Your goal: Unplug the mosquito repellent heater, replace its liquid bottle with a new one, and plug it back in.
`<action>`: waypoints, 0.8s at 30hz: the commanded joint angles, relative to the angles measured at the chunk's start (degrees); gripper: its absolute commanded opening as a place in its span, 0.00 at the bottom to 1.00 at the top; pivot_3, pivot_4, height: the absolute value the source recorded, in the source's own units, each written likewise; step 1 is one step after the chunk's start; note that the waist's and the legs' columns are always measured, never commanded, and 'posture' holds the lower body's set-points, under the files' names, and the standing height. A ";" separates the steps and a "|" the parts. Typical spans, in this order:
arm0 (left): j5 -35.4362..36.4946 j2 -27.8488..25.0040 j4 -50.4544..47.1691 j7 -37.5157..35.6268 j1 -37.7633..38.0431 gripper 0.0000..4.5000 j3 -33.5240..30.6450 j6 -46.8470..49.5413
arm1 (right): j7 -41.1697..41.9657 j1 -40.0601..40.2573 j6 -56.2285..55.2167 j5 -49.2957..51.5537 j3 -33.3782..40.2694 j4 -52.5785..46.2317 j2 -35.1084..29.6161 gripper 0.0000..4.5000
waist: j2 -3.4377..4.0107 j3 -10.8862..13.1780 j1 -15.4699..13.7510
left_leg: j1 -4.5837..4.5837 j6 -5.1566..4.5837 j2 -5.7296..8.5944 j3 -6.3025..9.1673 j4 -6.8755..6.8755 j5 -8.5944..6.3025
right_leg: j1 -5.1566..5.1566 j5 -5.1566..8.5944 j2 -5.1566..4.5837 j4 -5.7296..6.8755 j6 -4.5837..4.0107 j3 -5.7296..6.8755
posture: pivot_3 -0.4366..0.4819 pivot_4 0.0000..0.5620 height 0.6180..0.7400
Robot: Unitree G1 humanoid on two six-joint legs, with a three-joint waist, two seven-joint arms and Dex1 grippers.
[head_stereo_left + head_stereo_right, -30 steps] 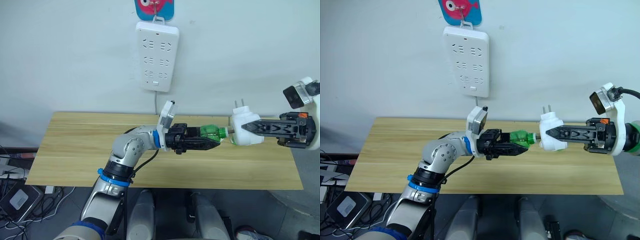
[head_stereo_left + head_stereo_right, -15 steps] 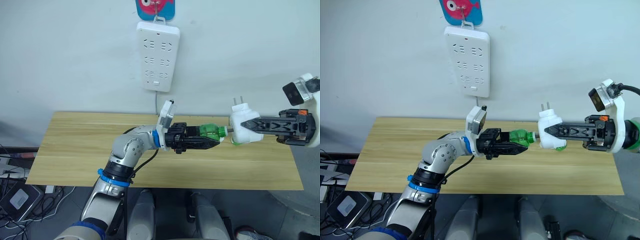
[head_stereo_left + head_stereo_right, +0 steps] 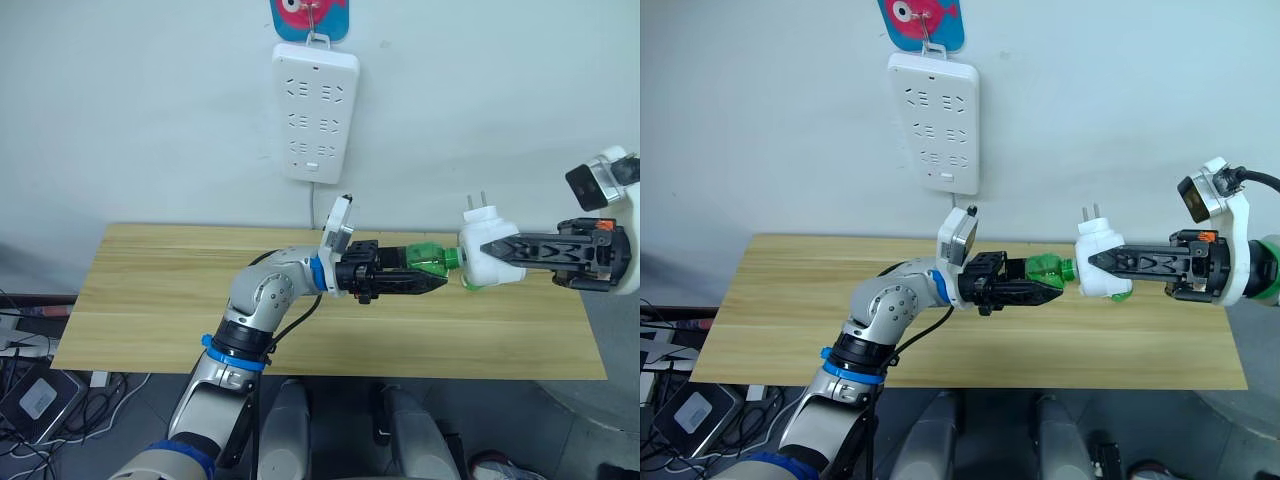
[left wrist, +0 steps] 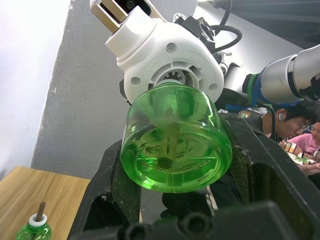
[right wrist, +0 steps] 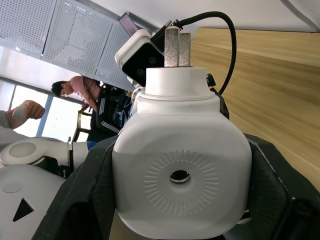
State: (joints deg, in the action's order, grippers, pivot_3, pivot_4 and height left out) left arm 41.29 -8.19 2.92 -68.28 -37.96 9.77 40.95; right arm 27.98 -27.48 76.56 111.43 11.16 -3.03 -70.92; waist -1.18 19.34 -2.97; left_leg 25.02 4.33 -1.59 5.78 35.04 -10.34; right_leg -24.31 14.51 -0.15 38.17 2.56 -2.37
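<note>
Left gripper (image 3: 425, 283): black fingers clamped on the green liquid bottle (image 3: 425, 262), bottle neck pointing at 3 o'clock into the heater.
Right gripper (image 3: 487, 252): closed around the mosquito repellent heater (image 3: 484, 258), prongs up at 12 o'clock.
Heater location: held in air over the right part of the wooden table (image 3: 140, 300), unplugged, well apart from the power strip (image 3: 314, 110) on the wall at 11 o'clock of it.
Spare bottle: a second green bottle (image 4: 33, 230) stands on the table in the left wrist view.
Step in hand: probably seating or threading the bottle into the heater base; which way it goes, cannot tell.
Doing it well: keep bottle axis in line with the socket, right grip steady, turn from the left wrist, don't cock the wick.
Change vs 1.0 s ago: bottle sits closer to the heater, neck gap nearly gone; left wrist rolled; heater slightly higher.
</note>
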 commanded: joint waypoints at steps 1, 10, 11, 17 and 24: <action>0.25 0.71 -1.38 -0.19 -0.92 0.50 0.56 -0.51 | -0.95 -0.68 -0.94 1.57 0.68 -2.24 0.51 0.66 | 0.00 0.00 0.00 | 0.00 0.00 0.00 0.00 0.01 0.00 | 0.00 0.00 0.00 0.00 0.00 0.00 | 0.66 0.52 1.00; -0.56 1.39 -2.06 -0.75 -0.69 0.50 1.35 -0.81 | -9.26 -2.54 -4.96 1.57 -1.02 -7.21 3.30 0.66 | 0.00 0.00 0.05 | 0.00 0.00 0.00 0.00 0.02 0.00 | 0.00 0.00 0.00 0.02 0.01 -0.01 | 0.65 0.53 1.00; -0.60 1.37 -2.11 -0.86 -0.60 0.50 1.41 -0.83 | -9.59 -2.75 -5.12 1.57 -1.13 -7.60 3.43 0.66 | 0.00 0.00 0.05 | 0.00 0.00 0.00 0.01 0.02 0.00 | 0.01 0.00 0.00 0.02 0.00 0.00 | 0.65 0.53 1.00; -0.79 1.49 -1.67 -1.27 -0.84 0.50 1.59 -0.93 | -10.45 -2.75 -5.62 1.57 -1.77 -9.84 3.26 0.66 | 0.00 0.00 0.09 | 0.00 0.00 0.00 0.01 0.03 0.00 | 0.01 0.00 0.00 0.02 0.00 0.00 | 0.64 0.54 1.00; -1.17 1.23 -1.06 -2.35 -0.63 0.50 1.82 -1.10 | -7.47 -6.23 -4.85 1.57 -2.95 -8.79 5.08 0.66 | 0.00 0.00 0.19 | 0.00 0.00 0.00 0.00 0.03 0.00 | 0.01 -0.01 0.00 0.02 -0.01 -0.01 | 0.64 0.54 1.00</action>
State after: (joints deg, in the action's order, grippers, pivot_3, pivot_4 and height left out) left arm 39.72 -8.80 4.06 -69.72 -37.80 8.45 39.78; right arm 17.31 -31.11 71.83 110.86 9.08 -9.70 -66.92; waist -1.18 19.33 -2.78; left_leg 25.02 4.33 -1.59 5.78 35.07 -10.34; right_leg -24.30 14.49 -0.15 38.20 2.56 -2.38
